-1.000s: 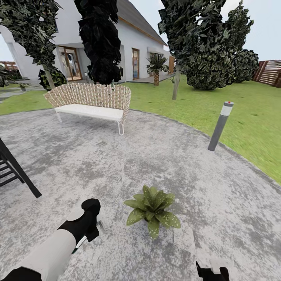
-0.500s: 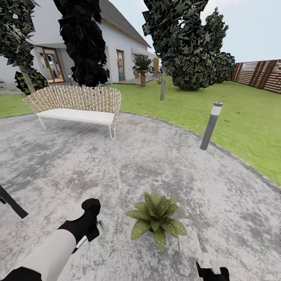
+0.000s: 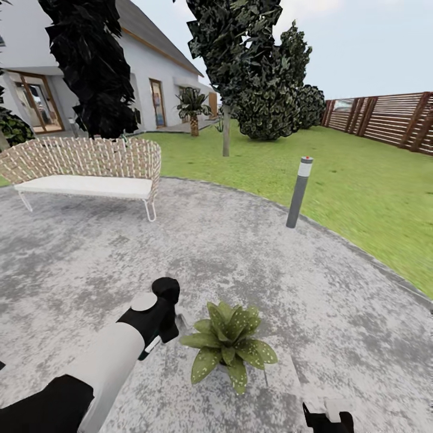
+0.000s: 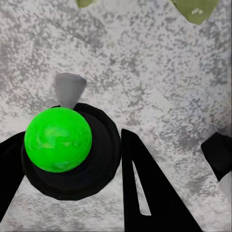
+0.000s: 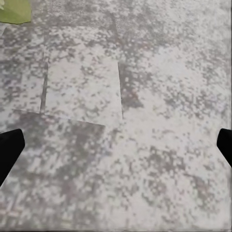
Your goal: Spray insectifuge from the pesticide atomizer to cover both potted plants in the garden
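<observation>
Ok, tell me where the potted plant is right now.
In the head view the potted plant sits low and centre on the grey paved patio, just right of the left gripper and well in front of the bollard lamp.

Home garden, round grey paved patio (image 3: 240, 264), green lawn (image 3: 361, 180), woven bench (image 3: 84, 168), white house (image 3: 150, 78) with glazed doors, trees, brown slatted fence (image 3: 391, 120), bollard lamp (image 3: 299, 192), potted plant (image 3: 228, 346).
</observation>
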You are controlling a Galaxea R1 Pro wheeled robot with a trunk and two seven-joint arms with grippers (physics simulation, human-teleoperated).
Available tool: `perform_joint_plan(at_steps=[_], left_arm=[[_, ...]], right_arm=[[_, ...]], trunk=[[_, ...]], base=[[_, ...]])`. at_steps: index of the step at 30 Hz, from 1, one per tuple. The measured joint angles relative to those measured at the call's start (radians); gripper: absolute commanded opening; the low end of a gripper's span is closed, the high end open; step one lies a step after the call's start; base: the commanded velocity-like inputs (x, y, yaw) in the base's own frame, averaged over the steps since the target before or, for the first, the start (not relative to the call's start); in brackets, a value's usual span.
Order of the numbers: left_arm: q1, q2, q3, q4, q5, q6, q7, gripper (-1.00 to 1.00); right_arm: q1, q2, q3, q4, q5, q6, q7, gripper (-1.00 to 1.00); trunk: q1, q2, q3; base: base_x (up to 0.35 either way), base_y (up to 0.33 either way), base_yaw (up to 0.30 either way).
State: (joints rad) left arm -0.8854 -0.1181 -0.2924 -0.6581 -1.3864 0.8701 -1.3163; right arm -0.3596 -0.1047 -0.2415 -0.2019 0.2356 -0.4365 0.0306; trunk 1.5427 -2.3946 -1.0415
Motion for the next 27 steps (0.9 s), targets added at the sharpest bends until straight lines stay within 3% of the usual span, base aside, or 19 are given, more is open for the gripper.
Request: perform_joint_plan(at_steps=[8,12,14,17,19,20,27], left_arm=[[-0.008,0.001,-0.001,0.014,-0.003,-0.003,-0.012,-1.0],[-0.01,-0.016,-0.009,0.008,-0.004,-0.003,-0.012,-1.0],[-0.012,-0.023,-0.033,0.002,-0.006,0.0,-0.012,-1.0],[-0.011,-0.056,-0.073,-0.001,-0.006,0.004,-0.012,-1.0],[-0.013,-0.056,-0.148,-0.002,-0.008,0.007,-0.012,-1.0],[-0.012,-0.056,-0.165,-0.001,-0.008,0.008,-0.012,-1.0],[-0.002,-0.056,-0.182,0.011,-0.005,0.01,-0.018,-1.0]], right_arm=[[0.0,-0.001,0.0,0.001,0.0,0.0,0.0,1.0],[0.0,-0.001,0.0,0.001,0.0,0.0,-0.001,1.0],[0.0,0.001,0.0,0.001,-0.001,0.0,-0.001,1.0],[0.0,-0.002,-0.002,0.0,-0.002,0.0,-0.003,1.0],[0.0,-0.004,-0.002,0.0,-0.002,0.0,-0.003,1.0],[0.0,-0.004,-0.002,0.0,-0.002,0.0,-0.003,1.0],[0.0,-0.005,-0.002,0.0,-0.002,0.0,-0.003,1.0]], trunk=[[0.0,0.0,0.0],[0.0,0.0,0.0],[0.0,0.0,0.0],[0.0,0.0,0.0],[0.0,0.0,0.0],[0.0,0.0,0.0],[0.0,0.0,0.0]], base=[[0.0,0.0,-0.012],[0.0,0.0,0.0],[0.0,0.0,0.0],[-0.031,0.03,0.0],[-0.155,0.197,0.0],[-0.07,0.263,0.0],[0.049,0.151,0.0]])
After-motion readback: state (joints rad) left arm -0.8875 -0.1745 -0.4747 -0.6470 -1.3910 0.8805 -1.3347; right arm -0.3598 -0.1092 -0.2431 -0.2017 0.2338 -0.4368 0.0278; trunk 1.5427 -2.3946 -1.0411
